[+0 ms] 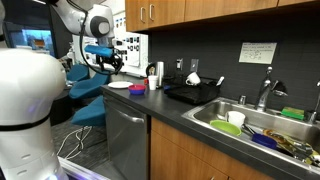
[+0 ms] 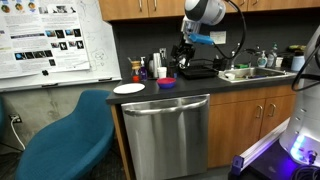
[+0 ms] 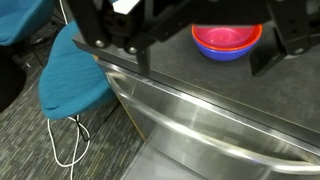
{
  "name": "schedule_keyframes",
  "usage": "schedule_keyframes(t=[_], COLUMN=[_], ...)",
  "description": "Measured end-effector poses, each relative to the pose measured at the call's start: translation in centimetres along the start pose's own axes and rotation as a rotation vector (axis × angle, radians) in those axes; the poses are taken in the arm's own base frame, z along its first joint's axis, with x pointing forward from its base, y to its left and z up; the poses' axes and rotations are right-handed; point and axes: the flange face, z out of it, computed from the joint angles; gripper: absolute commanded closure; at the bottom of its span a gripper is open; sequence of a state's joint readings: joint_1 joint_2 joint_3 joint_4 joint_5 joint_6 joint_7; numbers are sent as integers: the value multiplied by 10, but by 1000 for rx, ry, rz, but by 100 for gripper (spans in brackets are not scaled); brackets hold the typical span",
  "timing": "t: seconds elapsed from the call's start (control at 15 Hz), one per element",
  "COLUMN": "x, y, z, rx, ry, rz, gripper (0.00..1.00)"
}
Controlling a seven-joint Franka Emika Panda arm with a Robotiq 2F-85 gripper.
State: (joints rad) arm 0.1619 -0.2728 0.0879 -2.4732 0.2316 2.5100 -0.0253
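Note:
A red bowl nested inside a blue bowl (image 3: 228,40) sits on the dark countertop (image 3: 170,75), near its front edge. In the wrist view my gripper (image 3: 207,62) comes in from the top, open, with one black finger (image 3: 145,58) left of the bowls and the other at their right. Nothing is between the fingers, and the gripper hangs above the counter without touching the bowls. In both exterior views the gripper (image 1: 108,62) (image 2: 183,62) hovers over the counter, higher than the stacked bowls (image 1: 137,90) (image 2: 167,82) but off to one side of them, with a white plate (image 1: 118,86) (image 2: 129,88) nearby.
A stainless dishwasher front (image 2: 165,135) (image 3: 220,130) lies below the counter edge. A blue chair (image 2: 65,140) (image 3: 70,80) stands beside it, with a white cable (image 3: 70,150) on the carpet. Bottles, a black tray (image 1: 195,93) and a dish-filled sink (image 1: 250,125) line the counter.

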Motion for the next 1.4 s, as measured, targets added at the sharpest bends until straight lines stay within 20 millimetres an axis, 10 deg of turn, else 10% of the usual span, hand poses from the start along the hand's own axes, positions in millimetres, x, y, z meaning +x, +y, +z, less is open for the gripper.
schedule_keyframes(t=[0.8, 1.4], x=[36, 94], y=[-23, 4], z=[50, 67], rx=[10, -25], ry=[143, 287], rz=[-129, -116], gripper=[0, 0])
